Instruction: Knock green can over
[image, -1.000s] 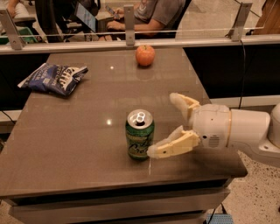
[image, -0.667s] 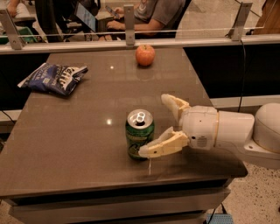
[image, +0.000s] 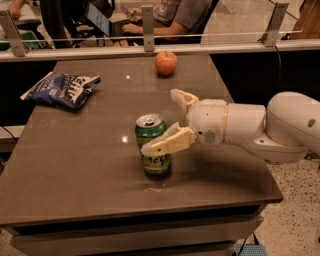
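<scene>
Reaching in from the right of the frame with the tool (image: 159, 121) spread wide, one finger laid across the front of the green can (image: 150, 132), likely set to push it sideways. Standing upright at lower centre of the counter (image: 90, 165), not yet toppled.

The gripper (image: 160, 121) now sits further left than a second ago. The green can (image: 152, 150), which then stood just at the tip of the near finger (image: 167, 142), is now behind that finger. That finger crosses the can's front face, its tip reaching the can's left edge. The can has shifted slightly left and away, and its top leans a little left, away from the wrist.
</scene>
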